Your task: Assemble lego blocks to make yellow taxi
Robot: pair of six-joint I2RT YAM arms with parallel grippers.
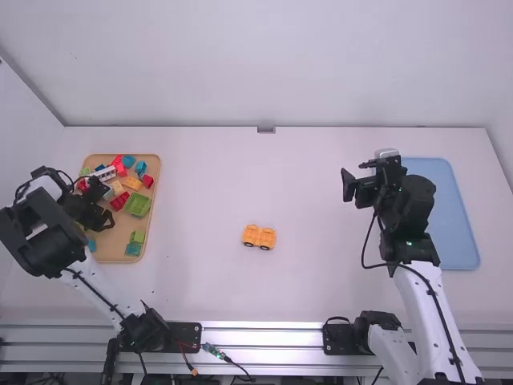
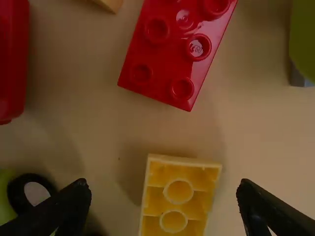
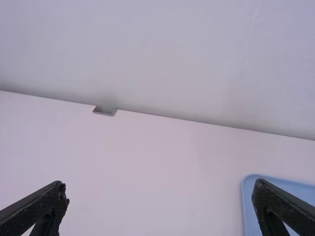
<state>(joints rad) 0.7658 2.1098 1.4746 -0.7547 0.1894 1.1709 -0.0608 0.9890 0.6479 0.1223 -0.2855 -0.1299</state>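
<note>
In the high view my left gripper [image 1: 106, 215] is over the tan tray [image 1: 115, 253]. Seen from the left wrist, the left gripper [image 2: 163, 194] is open, and between its fingers a yellow block [image 2: 177, 197] lies underside up on the tray floor. A red block [image 2: 177, 46] lies beyond it with studs up. A yellow-orange wheeled piece [image 1: 259, 237] stands near the table's middle. My right gripper [image 1: 353, 178] is raised over the right of the table; the right gripper [image 3: 160, 191] has its fingers apart with nothing between them.
Red, blue, white and green blocks crowd the tray, among them a large green one [image 1: 138, 204]. At the left wrist camera's lower left is a black wheel [image 2: 35, 192]. A blue tray [image 1: 458, 233] lies at the right, beside the right arm.
</note>
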